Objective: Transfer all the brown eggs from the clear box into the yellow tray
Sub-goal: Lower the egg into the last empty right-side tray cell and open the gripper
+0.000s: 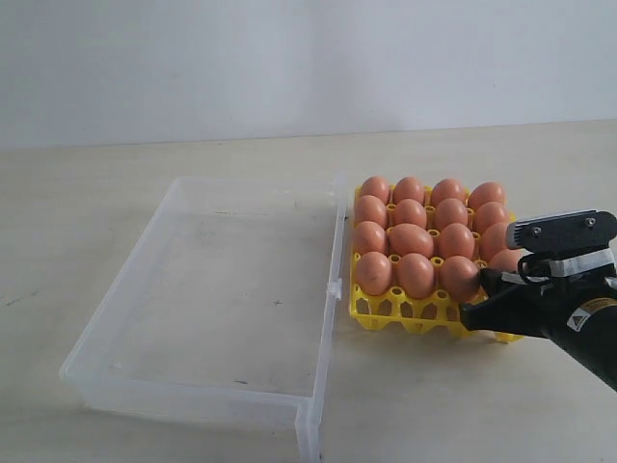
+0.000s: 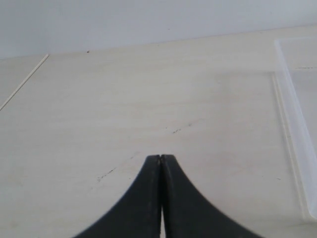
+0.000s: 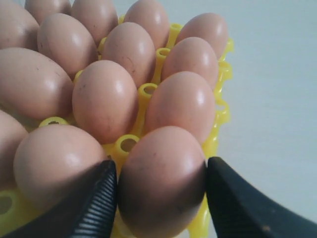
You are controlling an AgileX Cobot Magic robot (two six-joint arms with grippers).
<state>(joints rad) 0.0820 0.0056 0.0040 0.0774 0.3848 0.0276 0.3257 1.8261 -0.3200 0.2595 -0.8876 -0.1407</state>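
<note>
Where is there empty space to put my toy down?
The clear box floor is bare, and so is the table behind it and in front of the yellow tray. The tray is crowded: every cup holds one of the brown eggs, and the right gripper clasps the near corner egg.

Right tool (image 1: 478, 295): black body, grey screwed top plate (image 1: 564, 230), yellow warning label (image 1: 584, 318), ribbed pads (image 3: 100, 202). Left tool (image 2: 160, 159): smooth black curved fingers (image 2: 142, 210).

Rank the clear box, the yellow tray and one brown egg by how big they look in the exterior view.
1. clear box, plainly the largest
2. yellow tray
3. brown egg, the smallest; the eggs all look much alike, so whichever one you pick ranks the same.
</note>
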